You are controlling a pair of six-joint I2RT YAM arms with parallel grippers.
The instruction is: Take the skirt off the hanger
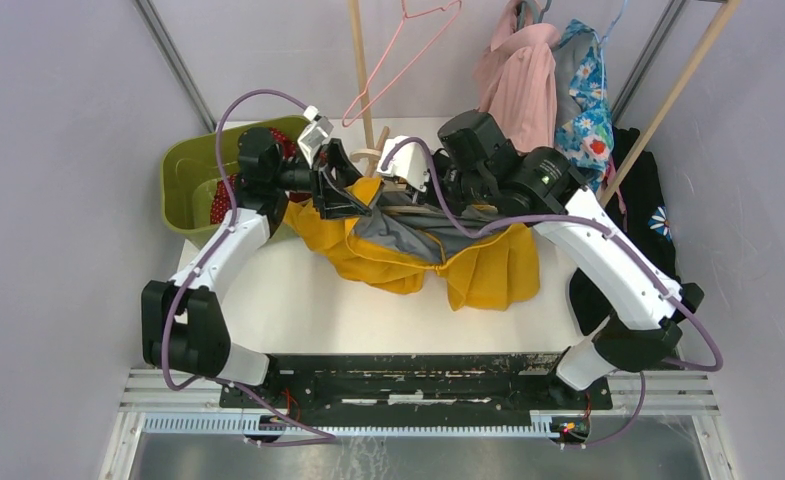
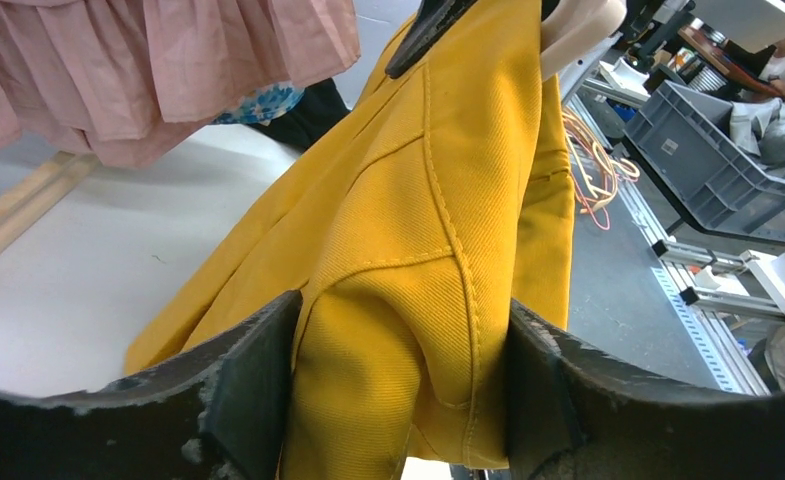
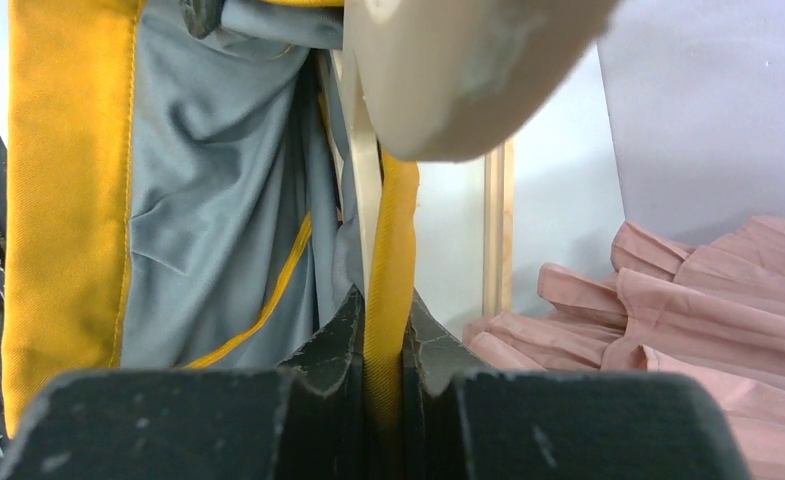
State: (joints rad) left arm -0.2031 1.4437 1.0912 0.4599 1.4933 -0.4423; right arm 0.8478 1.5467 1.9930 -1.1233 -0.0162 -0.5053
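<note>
The yellow skirt (image 1: 488, 270) with grey lining (image 1: 408, 235) hangs bunched above the white table (image 1: 298, 310), its top lifted between the two grippers. My left gripper (image 1: 344, 200) is closing on the skirt's left side; in the left wrist view its jaws (image 2: 403, 340) are still open around a thick fold of yellow cloth (image 2: 448, 180). My right gripper (image 1: 404, 190) is shut on the thin yellow waistband edge (image 3: 388, 260) beside the grey lining (image 3: 218, 200). A pale hanger end (image 3: 458, 70) shows just above the jaws, and part of the hanger (image 1: 373, 158) shows between the grippers.
A green bin (image 1: 183, 185) with red cloth stands at the back left. A pink wire hanger (image 1: 398, 60), a pink garment (image 1: 523, 80) and a floral one (image 1: 588, 100) hang on the wooden rack (image 1: 363, 60) behind. Dark clothing (image 1: 648, 200) hangs at the right.
</note>
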